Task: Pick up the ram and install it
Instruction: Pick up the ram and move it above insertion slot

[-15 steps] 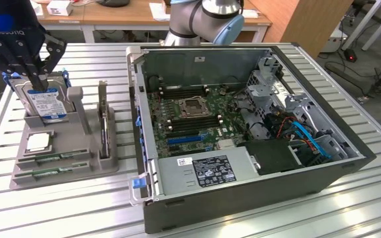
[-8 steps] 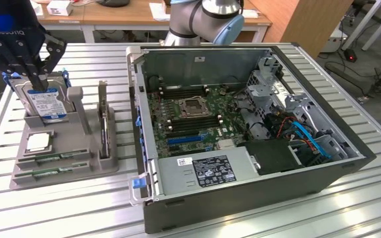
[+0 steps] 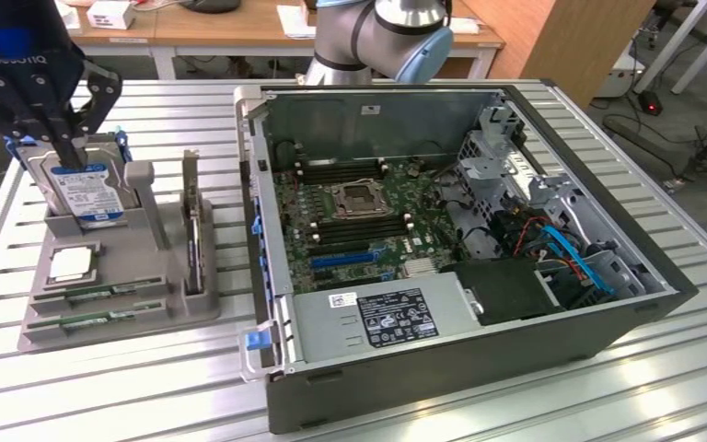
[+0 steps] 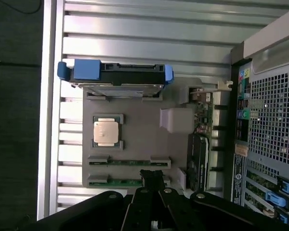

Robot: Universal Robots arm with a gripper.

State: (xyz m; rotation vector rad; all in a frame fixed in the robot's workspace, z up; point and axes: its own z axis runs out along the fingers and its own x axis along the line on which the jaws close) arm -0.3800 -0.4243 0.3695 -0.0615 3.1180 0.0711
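Note:
Two ram sticks lie edge-up in slots of a grey holder (image 3: 176, 308): one ram (image 3: 98, 293) (image 4: 130, 162) and a second ram (image 3: 84, 320) (image 4: 116, 182) beside it at the holder's outer edge. My gripper (image 3: 69, 152) (image 4: 151, 177) hangs above the holder with its black fingers pressed together and nothing between them. In the wrist view the fingertips overlap one end of the outer ram stick. In the exterior view the gripper appears over the hard drive, well above the holder. The open computer case (image 3: 648, 304) shows its motherboard (image 3: 366, 207) with dark memory slots around the processor socket.
The holder also carries an upright hard drive (image 3: 84, 189) (image 4: 115, 77) with blue rails, a silver processor chip (image 3: 71, 264) (image 4: 106, 131) and an upright expansion card (image 3: 191, 230) (image 4: 202, 144). The case's rear panel (image 4: 269, 120) stands close beside the holder. Slatted metal table (image 3: 108, 396) underneath.

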